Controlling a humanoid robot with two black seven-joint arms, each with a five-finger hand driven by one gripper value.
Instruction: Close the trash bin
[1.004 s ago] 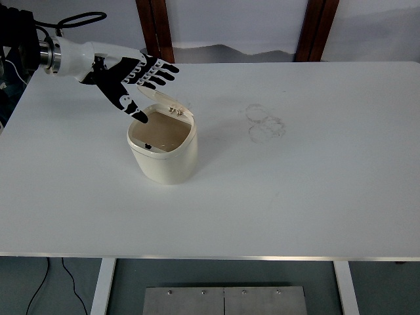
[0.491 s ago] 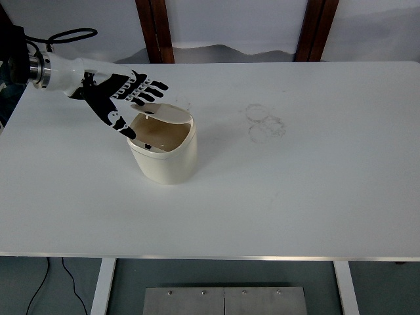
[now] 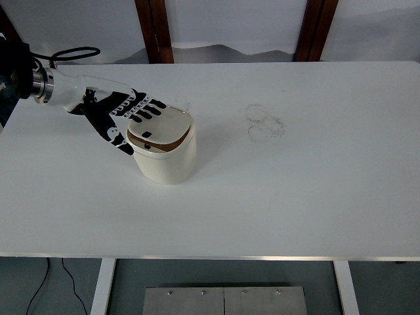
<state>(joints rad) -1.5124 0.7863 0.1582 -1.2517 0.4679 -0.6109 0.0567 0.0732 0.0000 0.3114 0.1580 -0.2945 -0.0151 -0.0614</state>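
We are resting our left hand (image 3: 118, 115), fingers spread wide, on the cream trash bin's (image 3: 167, 161) lid (image 3: 164, 126) at its 10 o'clock edge

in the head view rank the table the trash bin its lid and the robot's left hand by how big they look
1. Table, by far the largest.
2. Trash bin.
3 and 4. Left hand and lid: they look about alike, and the fingers cover part of the lid, so I won't rank them.
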